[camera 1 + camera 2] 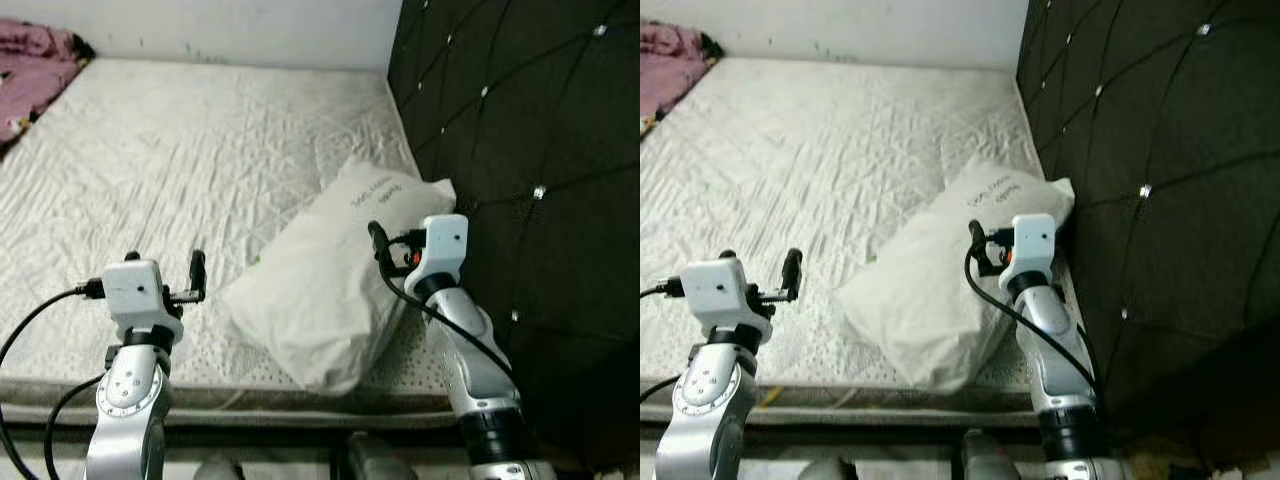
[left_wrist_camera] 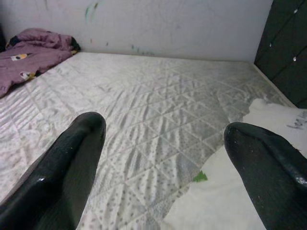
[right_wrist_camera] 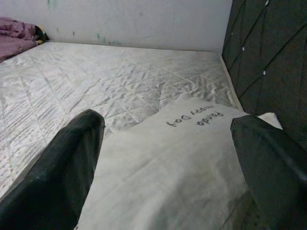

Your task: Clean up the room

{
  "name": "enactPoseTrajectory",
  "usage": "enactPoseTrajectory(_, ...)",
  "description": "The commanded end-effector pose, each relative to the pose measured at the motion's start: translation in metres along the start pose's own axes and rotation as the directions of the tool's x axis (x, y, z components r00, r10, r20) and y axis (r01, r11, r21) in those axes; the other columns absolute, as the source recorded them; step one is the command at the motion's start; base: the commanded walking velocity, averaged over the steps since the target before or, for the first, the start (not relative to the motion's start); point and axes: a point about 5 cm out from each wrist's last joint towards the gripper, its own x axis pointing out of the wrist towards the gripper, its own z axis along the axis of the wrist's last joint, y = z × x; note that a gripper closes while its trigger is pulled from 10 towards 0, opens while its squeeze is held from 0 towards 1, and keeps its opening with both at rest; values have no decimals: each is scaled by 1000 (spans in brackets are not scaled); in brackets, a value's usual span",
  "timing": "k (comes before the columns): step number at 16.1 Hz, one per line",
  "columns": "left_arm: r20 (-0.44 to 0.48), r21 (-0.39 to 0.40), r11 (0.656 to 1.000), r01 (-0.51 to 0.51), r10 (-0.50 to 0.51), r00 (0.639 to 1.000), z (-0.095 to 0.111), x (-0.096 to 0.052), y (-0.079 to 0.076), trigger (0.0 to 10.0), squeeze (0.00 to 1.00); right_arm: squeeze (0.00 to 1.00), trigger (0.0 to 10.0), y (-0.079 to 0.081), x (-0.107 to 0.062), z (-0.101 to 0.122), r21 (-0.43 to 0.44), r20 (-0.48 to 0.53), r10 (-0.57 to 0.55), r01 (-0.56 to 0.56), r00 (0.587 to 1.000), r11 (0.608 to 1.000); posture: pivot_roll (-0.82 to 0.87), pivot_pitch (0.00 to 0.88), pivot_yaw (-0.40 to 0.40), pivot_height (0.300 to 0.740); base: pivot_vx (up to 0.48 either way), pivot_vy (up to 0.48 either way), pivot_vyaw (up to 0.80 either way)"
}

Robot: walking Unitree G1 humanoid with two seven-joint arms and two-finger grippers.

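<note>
We judge we are arranging the pillow (image 1: 330,290), lying under our spread right gripper (image 1: 385,248) and beside our spread left gripper (image 1: 195,275); next, lower both and grasp.

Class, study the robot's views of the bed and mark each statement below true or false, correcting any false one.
1. The white pillow lies on the mattress next to the dark tufted headboard. True.
2. The right end effector is shut on the pillow. False: its fingers are spread open above the pillow, gripping nothing.
3. A pink blanket is bunched at the mattress's far corner, away from the headboard. True.
4. The left end effector is open. True.
5. The pillow is plain, with no writing. False: dark lettering is printed near its headboard end.
6. The blanket covers the pillow. False: they lie far apart.
</note>
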Motion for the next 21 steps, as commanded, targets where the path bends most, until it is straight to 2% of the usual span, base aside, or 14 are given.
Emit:
enactPoseTrajectory(1,-14,-6,1000,2,-2,1000,-1,-2,0,10000,0,0,10000,0,-1,0,2,-9,3,-3,1000,1000,-55,81,-29,636,0,0,0)
enactPoseTrajectory(17,-24,-27,1000,-15,14,1000,0,3,1,10000,0,0,10000,1,3,1,-5,-28,15,-15,1000,1000,-55,85,-40,631,0,0,0)
enactPoseTrajectory(21,-25,-34,999,-10,9,1000,0,4,1,10000,0,0,10000,1,4,1,-2,-28,14,-14,1000,1000,-55,87,-39,609,0,0,-106)
